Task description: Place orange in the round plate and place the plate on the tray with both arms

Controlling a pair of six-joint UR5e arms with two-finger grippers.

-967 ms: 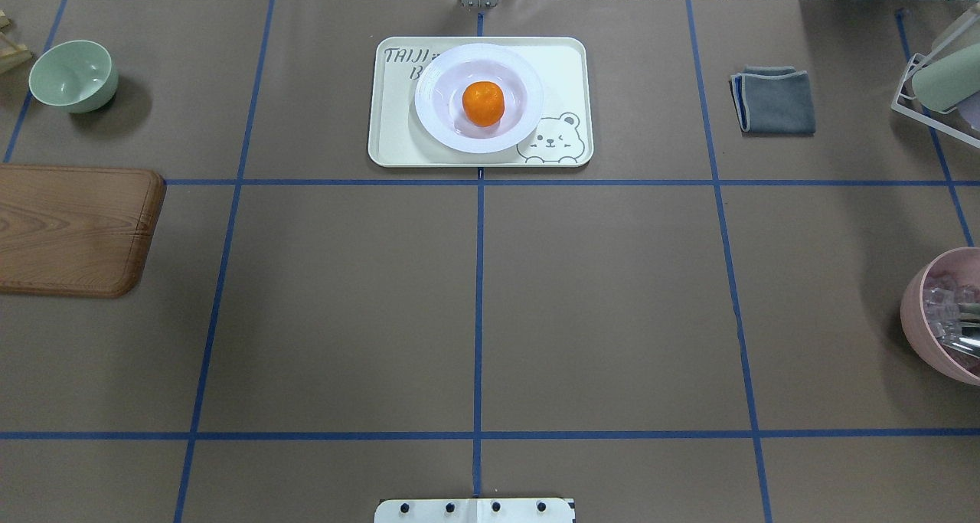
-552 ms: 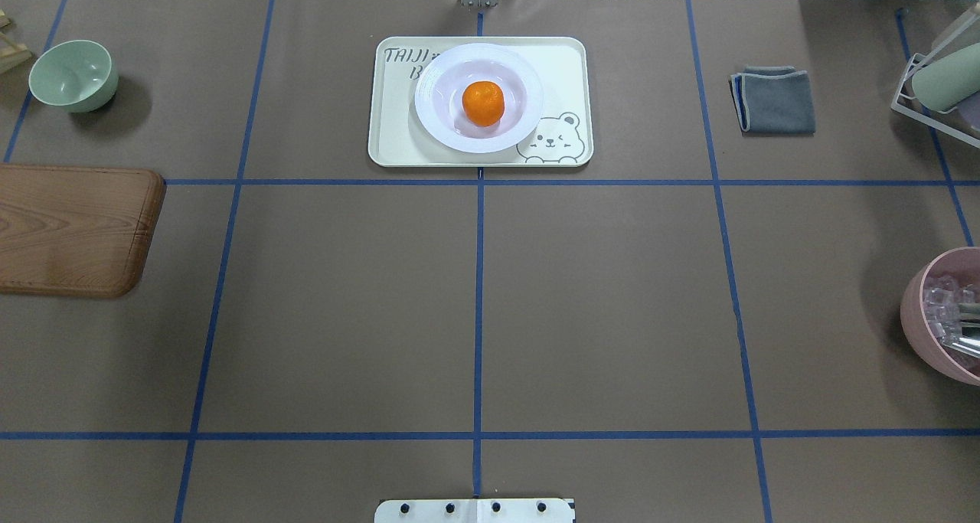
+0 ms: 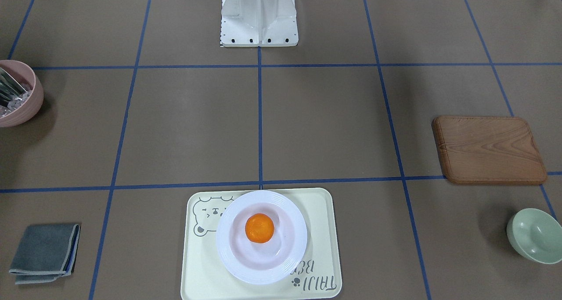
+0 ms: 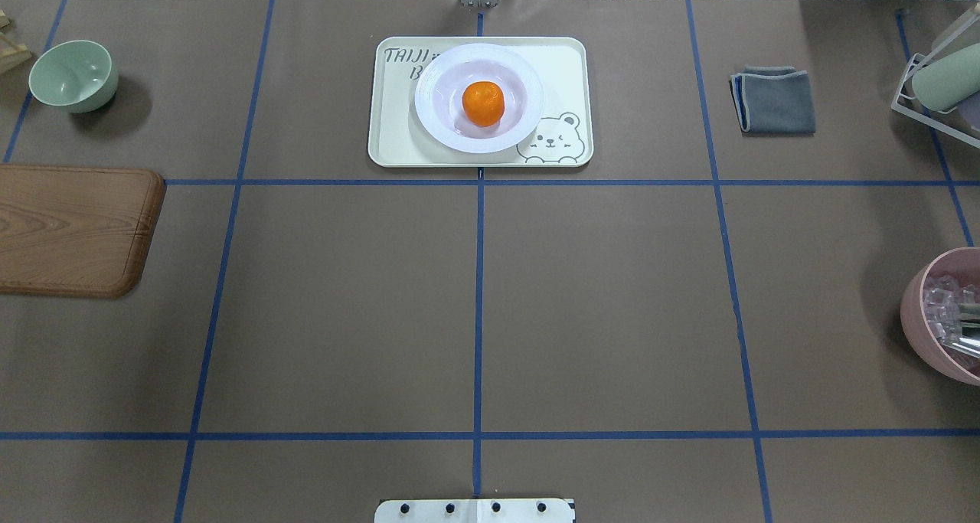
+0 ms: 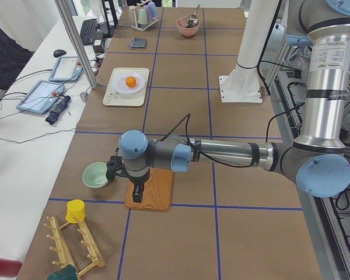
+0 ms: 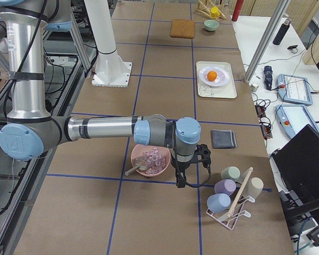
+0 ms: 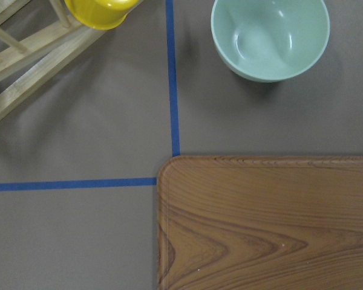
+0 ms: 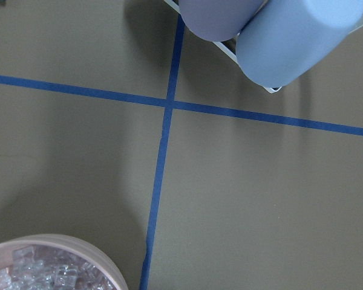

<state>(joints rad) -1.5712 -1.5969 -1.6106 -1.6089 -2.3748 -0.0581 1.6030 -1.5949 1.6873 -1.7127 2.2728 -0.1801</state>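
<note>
the orange (image 4: 483, 103) sits in the well of the round plate (image 4: 426, 94), and the plate rests flat on the tray (image 4: 390, 132), covering part of its lettering, at the far middle of the table; judged from that, both placements look done, which would explain why neither arm is near it. the left gripper (image 5: 136, 193) hangs over the brown wooden board (image 5: 158, 195) beside the pale green bowl (image 5: 95, 174), well apart from the tray. the right gripper (image 6: 178, 180) hangs just beside the pink bowl (image 6: 149, 159) of clear cubes. neither touches anything visible, but whether their jaws are parted or closed cannot be told.
</note>
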